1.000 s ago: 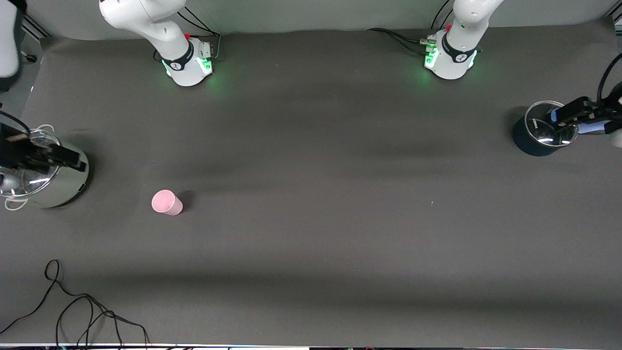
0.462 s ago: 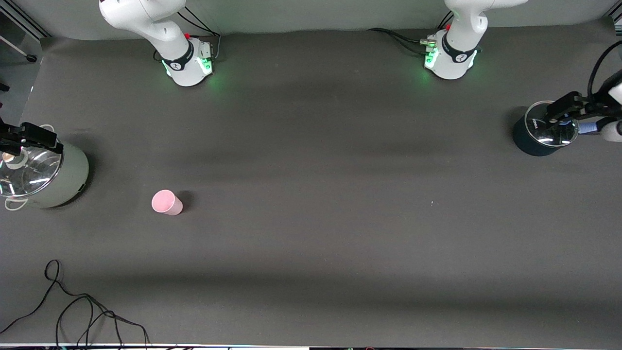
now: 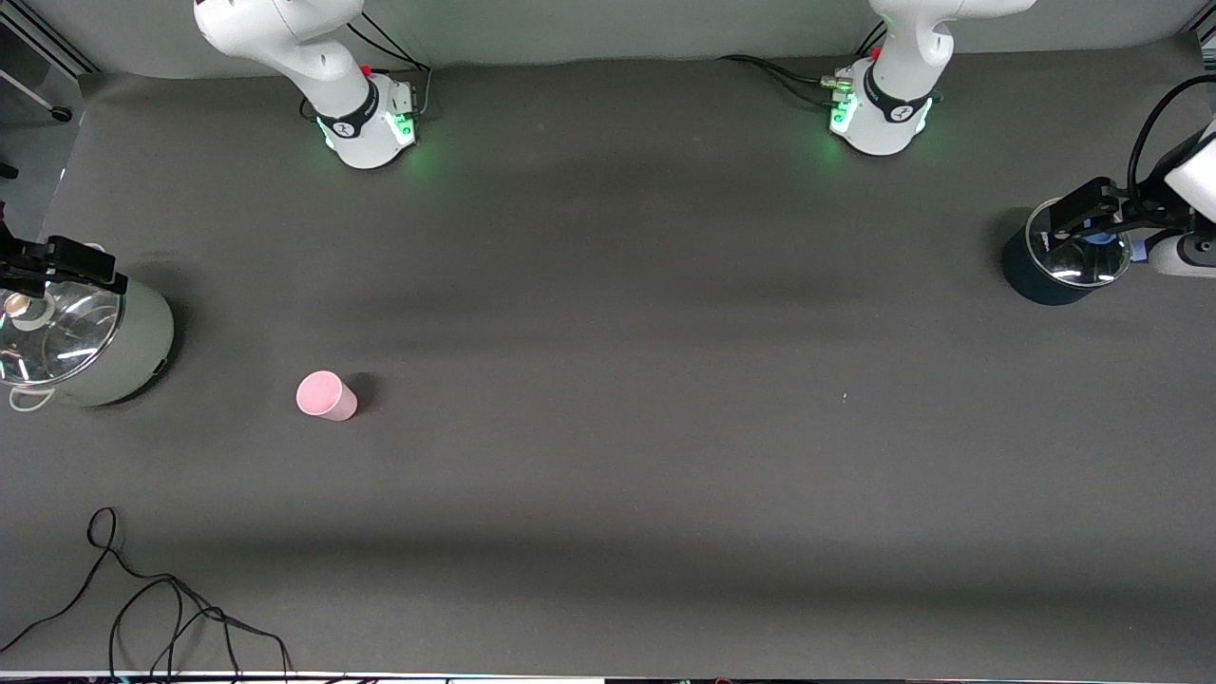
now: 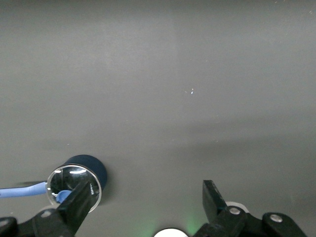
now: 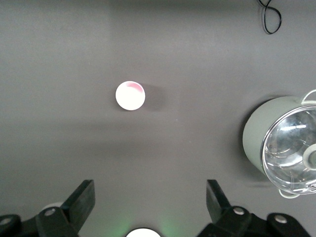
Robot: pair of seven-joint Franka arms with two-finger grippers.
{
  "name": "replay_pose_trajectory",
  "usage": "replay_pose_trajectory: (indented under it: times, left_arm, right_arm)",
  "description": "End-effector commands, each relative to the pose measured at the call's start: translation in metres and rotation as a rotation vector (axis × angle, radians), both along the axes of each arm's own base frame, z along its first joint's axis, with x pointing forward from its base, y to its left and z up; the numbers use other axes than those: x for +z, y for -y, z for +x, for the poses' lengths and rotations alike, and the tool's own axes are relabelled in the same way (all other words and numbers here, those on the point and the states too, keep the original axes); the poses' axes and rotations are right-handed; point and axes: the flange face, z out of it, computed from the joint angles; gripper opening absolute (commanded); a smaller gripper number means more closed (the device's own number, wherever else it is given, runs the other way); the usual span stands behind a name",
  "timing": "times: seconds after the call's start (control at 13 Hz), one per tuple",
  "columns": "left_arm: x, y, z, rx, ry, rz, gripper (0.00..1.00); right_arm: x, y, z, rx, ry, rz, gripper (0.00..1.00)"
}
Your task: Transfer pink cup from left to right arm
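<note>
- The small pink plastic cup (image 3: 326, 395) stands upright on the dark grey table mat (image 3: 627, 399), toward the right arm's end of the table, free of both grippers.
- The right gripper (image 3: 59, 268) is over the pale green pot with a glass lid (image 3: 114, 351), its fingers spread apart and holding nothing.
- The left gripper (image 3: 1092, 211) is over the dark blue cup with a glass lid (image 3: 1040, 275) at the left arm's end, well apart from the pink cup; its fingers are also spread and hold nothing.
- The pink cup lies much closer to the right gripper. This position fits a cup already passed across and set down, or one the left arm must cross the table to fetch.
</note>
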Motion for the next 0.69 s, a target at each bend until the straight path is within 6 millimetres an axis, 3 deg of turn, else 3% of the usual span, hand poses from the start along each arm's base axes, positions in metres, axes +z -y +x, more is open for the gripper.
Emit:
replay_pose_trajectory:
  times: [0.0,0.31,0.62]
  left_arm:
    - [0.002,0.005,-0.003,0.055,0.026,-0.018,1.0]
    - [-0.003,0.0,-0.002,0.05,0.01,-0.018,1.0]
    - [-0.019,0.0,0.009,0.049,-0.01,-0.015,1.0]
  right_arm:
    - [0.005,0.012,-0.003,-0.037,-0.013,-0.028,1.0]
    - [0.012,0.016,-0.012,-0.031,0.0,0.001,1.0]
    - [0.01,0.004,-0.029,-0.059,0.025,0.001,1.0]
